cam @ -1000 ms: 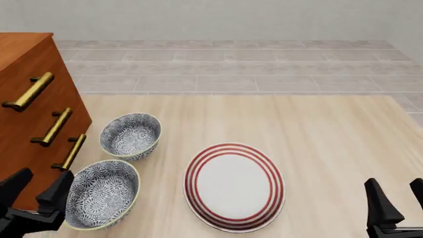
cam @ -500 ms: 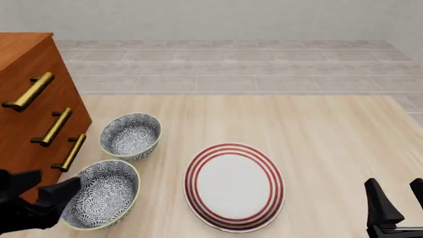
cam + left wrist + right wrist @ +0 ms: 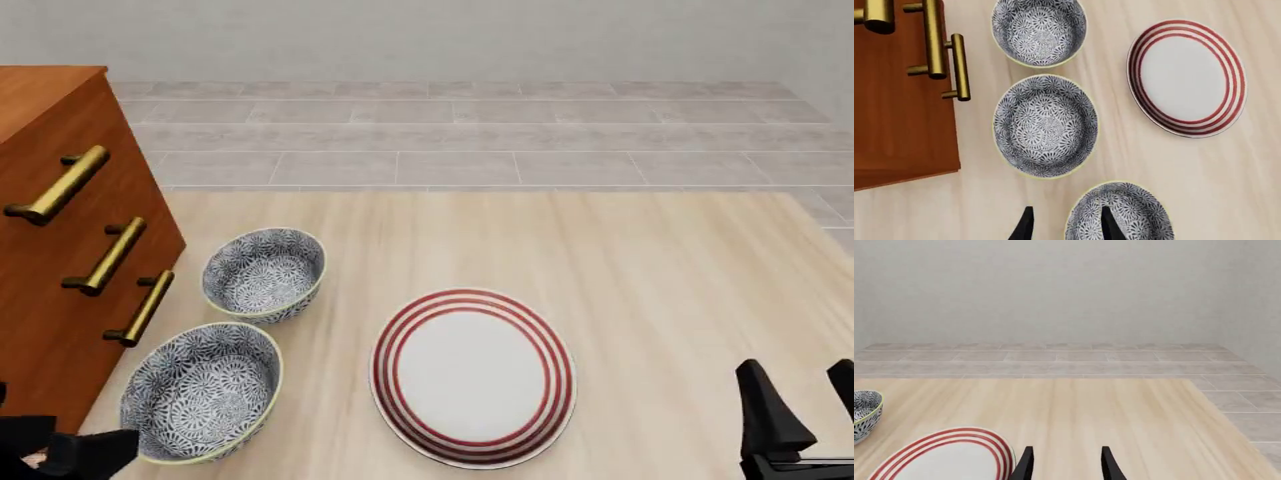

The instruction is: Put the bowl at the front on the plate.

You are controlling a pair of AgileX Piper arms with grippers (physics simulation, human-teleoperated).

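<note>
Over the tabletop's front left corner, the left gripper (image 3: 1064, 227) has been drawn back toward the front edge, its spread jaws now straddling the rim of the frontmost bowl (image 3: 1121, 212), while the red-ringed plate (image 3: 473, 376) waits untouched and the right gripper (image 3: 1064, 467) is held open.

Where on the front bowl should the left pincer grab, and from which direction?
Grip the bowl by its thin pale rim, coming down from above with one finger inside and one outside. It sits upright and open, too wide to span, and the left pincer already straddles the rim section on the cabinet side. Probably avoid the side facing the middle bowl, where room is tighter.
</note>
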